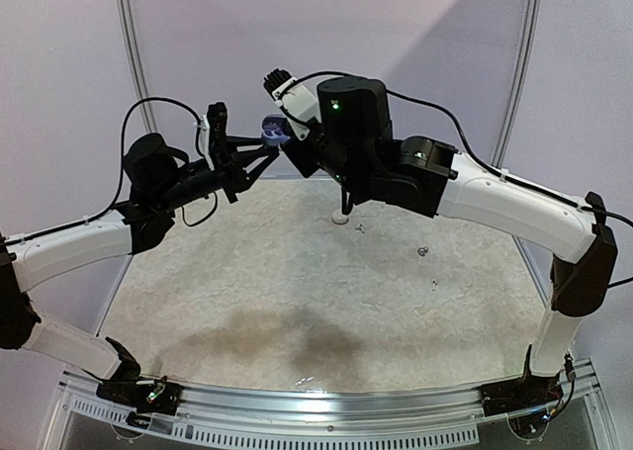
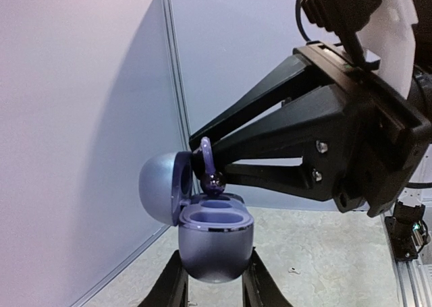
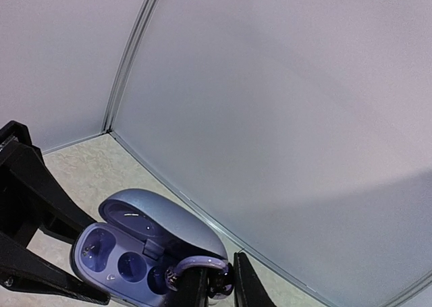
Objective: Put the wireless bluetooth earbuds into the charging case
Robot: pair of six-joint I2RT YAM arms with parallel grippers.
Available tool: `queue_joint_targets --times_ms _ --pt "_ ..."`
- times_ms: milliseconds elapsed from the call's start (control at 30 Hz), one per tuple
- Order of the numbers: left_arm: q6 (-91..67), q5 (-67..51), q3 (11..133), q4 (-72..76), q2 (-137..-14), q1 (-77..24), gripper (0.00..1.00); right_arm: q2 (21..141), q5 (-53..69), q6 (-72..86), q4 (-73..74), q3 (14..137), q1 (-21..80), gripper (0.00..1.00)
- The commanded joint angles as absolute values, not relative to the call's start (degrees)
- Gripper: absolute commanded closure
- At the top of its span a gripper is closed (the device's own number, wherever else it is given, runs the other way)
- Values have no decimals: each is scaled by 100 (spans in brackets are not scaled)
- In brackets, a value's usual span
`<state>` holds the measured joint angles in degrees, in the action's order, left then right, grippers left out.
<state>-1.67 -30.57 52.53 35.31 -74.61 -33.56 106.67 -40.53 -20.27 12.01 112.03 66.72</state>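
At the near edge of the bench [image 1: 297, 302], two arm bases are seen bolted to a metal rail [image 1: 326, 405]. The pale, speckled bench top is marked by one dark patch [image 1: 287, 333] towards its near edge.

Four small pieces are counted on the right half, towards the far edge:
- A white piece [image 1: 339, 218].
- A tiny piece [image 1: 361, 227] just beside it.
- A third piece [image 1: 423, 251] nearer the right edge.
- A fourth piece [image 1: 433, 285], also nearer the right edge.

All four are too small to be identified.

Above the far edge, both arms are raised and meet in the air. One charging case [image 2: 216, 243], rounded and blue-lavender, is gripped on both sides by the closed left hand [image 2: 214, 273], and its underside is in view. Its lid [image 2: 160, 187] stands open.

One earbud [image 2: 214, 181], dark and glossy with a lavender wing, is pinched in the closed right hand [image 3: 219, 285] at one end of the open tray. It is touching or just above the rim. Whether it is seated in its recess cannot be told, because the black fingers cover that end. Other open recesses of the tray are seen beside it.

In the top view the case is largely hidden by the two hands, and only a small blue patch shows.

Behind everything, plain pale wall panels [image 1: 396, 35] are joined by metal strips [image 1: 134, 45].
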Motion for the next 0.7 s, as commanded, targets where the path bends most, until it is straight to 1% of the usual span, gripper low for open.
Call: queue_joint_targets --times_ms 0,500,600,667 --pt "-105 -3085 5229 3673 -7365 -3366 100 10404 -3950 -1927 1171 11294 6690 87" --pt "-123 -3006 5216 3726 -7336 -3349 100 10093 -3886 -1404 1286 11283 6655 94" --pt "-115 -2998 5204 3719 -7324 -3341 100 9896 -4000 -978 1730 11285 6491 95" --pt "-115 -2988 5187 3710 -7300 -3332 100 9752 -3988 -215 2545 11302 6221 95"
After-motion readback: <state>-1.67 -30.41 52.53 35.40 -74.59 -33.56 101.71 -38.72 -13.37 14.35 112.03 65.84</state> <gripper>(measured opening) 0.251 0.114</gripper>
